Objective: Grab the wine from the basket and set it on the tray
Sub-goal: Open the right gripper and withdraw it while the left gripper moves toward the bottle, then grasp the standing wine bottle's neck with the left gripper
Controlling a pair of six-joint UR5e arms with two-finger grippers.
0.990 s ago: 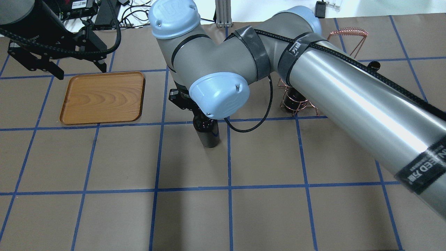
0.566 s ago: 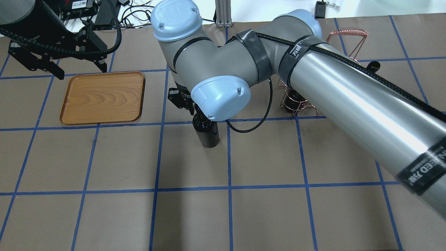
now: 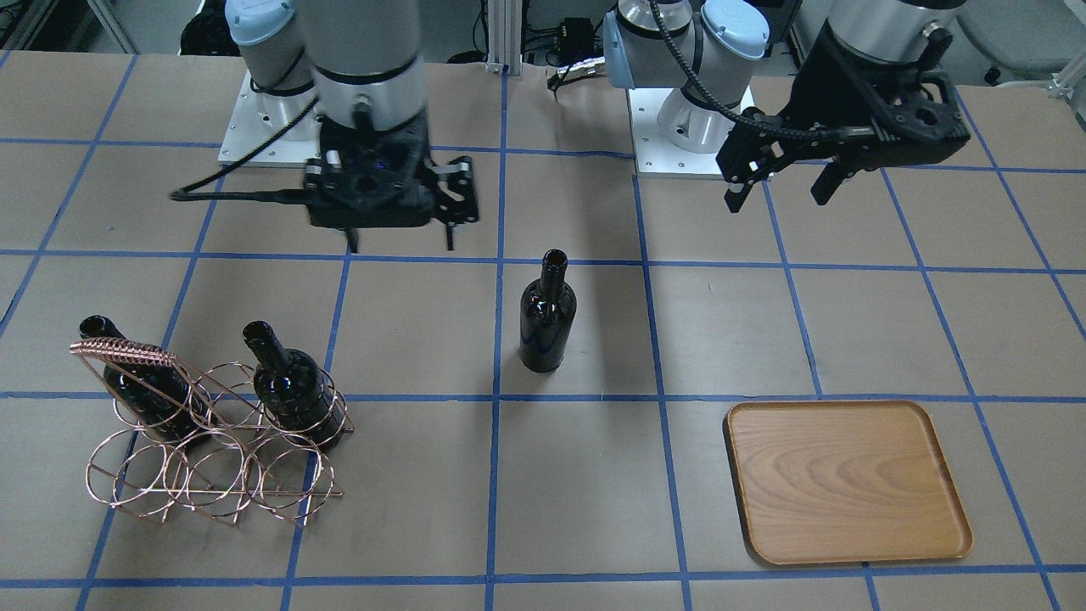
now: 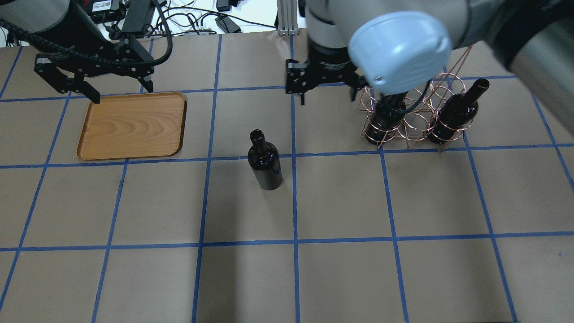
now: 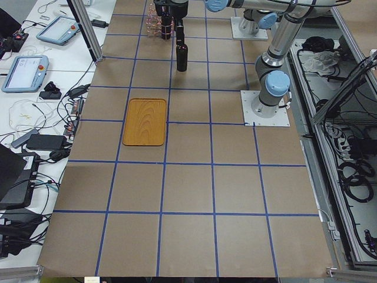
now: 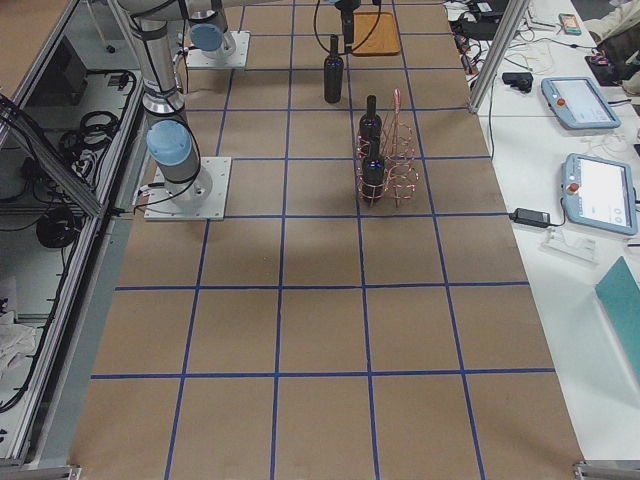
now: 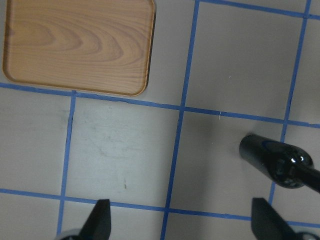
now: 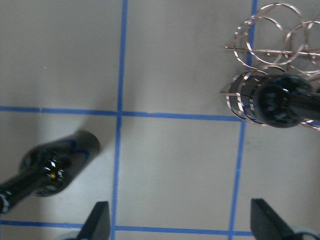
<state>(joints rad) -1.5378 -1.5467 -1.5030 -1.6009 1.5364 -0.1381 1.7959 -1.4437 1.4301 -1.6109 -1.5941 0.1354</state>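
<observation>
Wine bottle: the dark glass wine bottle point(image 4: 265, 161) stands upright on the desk point(image 4: 341, 278), mouth up and open, with nothing gripping it. In the front view it point(image 3: 547, 318) is alone in the middle.
Bottle's place: between the tray and the basket, well apart from both, just beside a crossing of the blue tape lines point(image 4: 293, 202).
Tray: the light wooden tray point(image 4: 132, 125) lies flat on the robot's left side of the desk, with only bare grain showing.
Basket: the copper wire basket point(image 3: 127, 351) sits on the robot's right side, its wrapped handle bar uppermost.
Basket's load: two other bottles point(image 3: 288, 386) stand neck-up in its loops, one by the handle bar end and one at the other end.
Left claw: the left claw point(image 4: 122, 93) hangs above the desk on the tray's side, its fingers spread wide and gripping nothing. In the overhead view it overlaps the tray's far edge.
Left wrist view: the tray point(image 7: 75, 45) shows at top left and the wine bottle point(image 7: 275, 160) at lower right, with the left claw point(image 7: 182, 222) wide at the bottom edge.
Right claw: the right claw point(image 4: 327, 96) hangs above the desk beyond the bottle, toward the basket, also spread wide and gripping nothing.
Right wrist view: the wine bottle point(image 8: 50, 170) is at lower left and a bottle in the basket point(image 8: 260, 50) at upper right, both clear of the right claw point(image 8: 182, 225).
</observation>
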